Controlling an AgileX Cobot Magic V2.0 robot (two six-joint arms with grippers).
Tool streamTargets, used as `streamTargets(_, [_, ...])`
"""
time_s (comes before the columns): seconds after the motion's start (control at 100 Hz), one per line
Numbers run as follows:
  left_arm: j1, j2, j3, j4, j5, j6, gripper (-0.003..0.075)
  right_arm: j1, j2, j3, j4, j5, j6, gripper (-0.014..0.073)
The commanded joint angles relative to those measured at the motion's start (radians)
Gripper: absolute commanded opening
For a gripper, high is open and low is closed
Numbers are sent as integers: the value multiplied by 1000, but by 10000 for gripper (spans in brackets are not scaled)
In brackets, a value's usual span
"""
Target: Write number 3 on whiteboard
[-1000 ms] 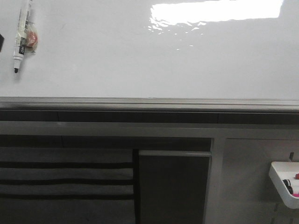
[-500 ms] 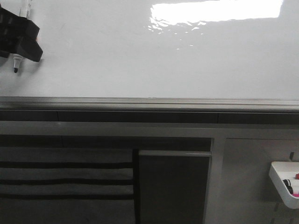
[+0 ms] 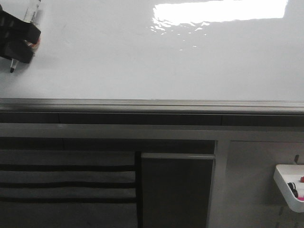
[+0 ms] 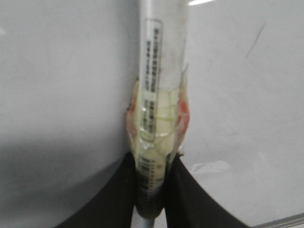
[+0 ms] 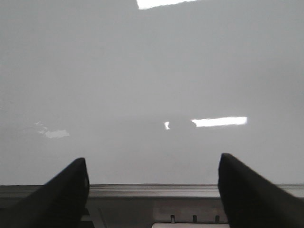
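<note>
The whiteboard [image 3: 142, 61] is a glossy white surface with glare, filling the upper part of the front view. At its far left lies a white marker [image 3: 34, 12] with a black tip, wrapped in clear tape with orange patches. My left gripper [image 3: 18, 42] is shut on the marker's lower barrel [image 4: 159, 71], and both black fingers [image 4: 124, 190] press against it. My right gripper [image 5: 152, 166] is open over the whiteboard [image 5: 152, 71] near its edge, holding nothing. No number 3 is in view on the board.
A grey metal edge strip [image 3: 152, 104] runs along the board's near side, with dark cabinet fronts below. A small white tray [image 3: 289, 186] with small items hangs at the lower right. A faint thin stroke [image 4: 255, 40] marks the board near the marker.
The left gripper came in from the left and closed on the marker, which lay alone a second ago. The marker now tilts, its tip shifted slightly left.
</note>
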Motion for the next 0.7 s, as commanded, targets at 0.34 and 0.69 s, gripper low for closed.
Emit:
streamTargets(0.34, [-15, -75, -91, 22, 289, 136, -18, -3, 117, -204, 152, 221, -84, 509])
streamTargets(0.69, [-225, -218, -154, -86, 677, 535, -18, 5, 443, -424, 834, 603, -850, 509])
